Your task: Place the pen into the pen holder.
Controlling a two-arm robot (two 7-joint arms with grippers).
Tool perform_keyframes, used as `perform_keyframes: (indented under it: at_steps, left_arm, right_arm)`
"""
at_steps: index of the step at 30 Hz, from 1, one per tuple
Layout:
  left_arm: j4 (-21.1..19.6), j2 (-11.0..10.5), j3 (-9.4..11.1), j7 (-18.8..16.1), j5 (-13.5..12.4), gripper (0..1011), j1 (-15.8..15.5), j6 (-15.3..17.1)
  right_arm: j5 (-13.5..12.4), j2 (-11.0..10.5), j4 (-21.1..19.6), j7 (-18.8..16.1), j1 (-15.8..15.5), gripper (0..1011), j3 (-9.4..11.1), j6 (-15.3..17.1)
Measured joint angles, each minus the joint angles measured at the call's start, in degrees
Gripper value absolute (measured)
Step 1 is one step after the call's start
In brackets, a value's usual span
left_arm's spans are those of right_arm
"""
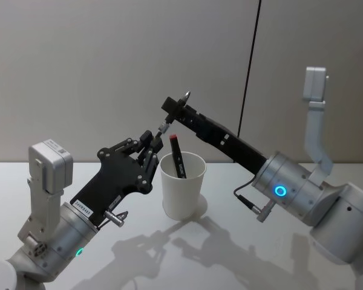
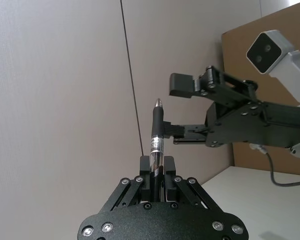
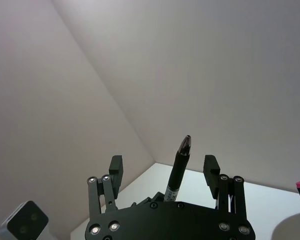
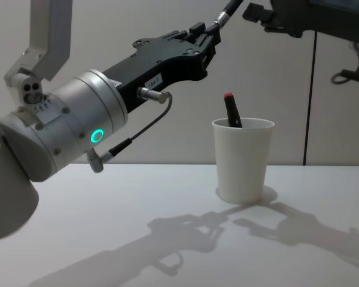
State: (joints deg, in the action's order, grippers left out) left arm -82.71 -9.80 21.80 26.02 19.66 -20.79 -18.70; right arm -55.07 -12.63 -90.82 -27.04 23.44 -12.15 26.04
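The pen [image 2: 156, 135] is black with a clear section and points up and away from my left gripper [image 2: 157, 162], which is shut on its lower end. In the head view the left gripper [image 1: 154, 140] holds the pen [image 1: 164, 128] above and left of the pen holder [image 1: 181, 184], a white paper cup standing upright on the table. My right gripper [image 3: 163, 165] is open, with the pen [image 3: 179, 162] rising between its fingers without touching them. From the head camera the right gripper [image 1: 176, 101] hangs above the cup's far rim.
A second black pen with a red cap [image 1: 176, 156] leans inside the cup [image 4: 244, 158]. The white table [image 1: 260, 254] lies bare around the cup, with arm shadows on it. A grey wall stands close behind.
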Motion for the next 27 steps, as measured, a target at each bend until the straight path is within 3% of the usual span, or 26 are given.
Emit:
perform_keyframes:
  at_steps: [16,27]
  left_arm:
    - [-1.0,-0.2,0.0,0.0,0.2,167,0.6,-0.1]
    - [-1.6,-0.4,-0.1,-0.1,0.3,167,0.9,0.2]
  right_arm:
    - [1.4,1.9,2.6,3.4,0.6,1001,-1.8,-2.7]
    - [1.3,2.7,3.6,3.8,0.9,1001,-2.6,-3.7]
